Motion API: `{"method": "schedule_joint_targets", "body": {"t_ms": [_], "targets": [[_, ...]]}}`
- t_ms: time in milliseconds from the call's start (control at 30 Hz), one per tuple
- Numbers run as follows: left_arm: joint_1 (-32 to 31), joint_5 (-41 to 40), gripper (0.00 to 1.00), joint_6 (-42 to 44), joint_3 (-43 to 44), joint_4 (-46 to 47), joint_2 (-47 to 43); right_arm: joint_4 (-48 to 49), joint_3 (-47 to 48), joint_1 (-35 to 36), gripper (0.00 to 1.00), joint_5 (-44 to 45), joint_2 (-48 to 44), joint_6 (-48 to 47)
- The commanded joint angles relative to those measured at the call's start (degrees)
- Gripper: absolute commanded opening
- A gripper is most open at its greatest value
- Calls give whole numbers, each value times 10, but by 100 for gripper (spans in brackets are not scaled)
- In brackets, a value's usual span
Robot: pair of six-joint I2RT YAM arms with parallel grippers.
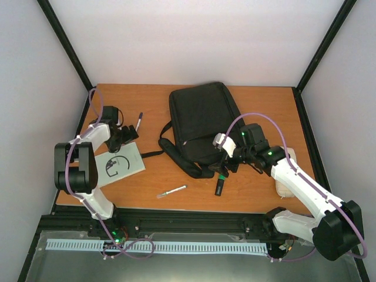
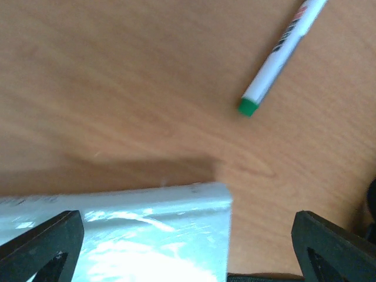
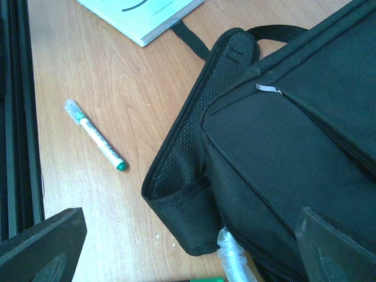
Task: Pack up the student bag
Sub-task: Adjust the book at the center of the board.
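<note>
The student bag [image 1: 200, 123] is a large black backpack lying flat in the middle of the table. It fills the right of the right wrist view [image 3: 282, 135], mesh shoulder strap towards the camera. My right gripper [image 1: 225, 164] is open and empty just above the bag's near corner [image 3: 188, 258]. My left gripper [image 1: 125, 140] is open over the far corner of a plastic-wrapped white book [image 1: 120, 163]. That corner lies between the wide-apart fingers [image 2: 41, 244] in the left wrist view [image 2: 147, 235]. I cannot tell whether they touch it.
A white pen with a green end [image 1: 139, 121] lies just beyond the left gripper [image 2: 282, 53]. Another white pen [image 1: 171, 191] lies near the front edge [image 3: 94, 135]. A black marker with green [image 1: 219, 187] lies by the bag's corner. A cream pouch [image 1: 286, 183] sits under the right arm.
</note>
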Motion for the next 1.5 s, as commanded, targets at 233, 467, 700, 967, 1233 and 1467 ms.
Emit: {"method": "schedule_joint_targets", "body": {"t_ms": [233,467,700,967,1233,1467], "targets": [[16,-174,100,-103,-23,-156,-165,-7,-1,-2,100,-16,-6,-11],[75,-224,100,-177,-86,-182,-242,-12,0,-2,100,-25,-8,-17],[91,-263,100,-224,-181,-109,-309,-15,0,-2,100,-28,-9,-20],[91,-133,100,-219,-236,-33,-286,-17,0,-2,100,-33,-5,-22],[42,-63,100,-234,-278,-26,-310,-24,5,-3,100,-40,9,-28],[-43,-46,100,-270,-301,-40,-375,-25,5,-2,100,-42,18,-31]]}}
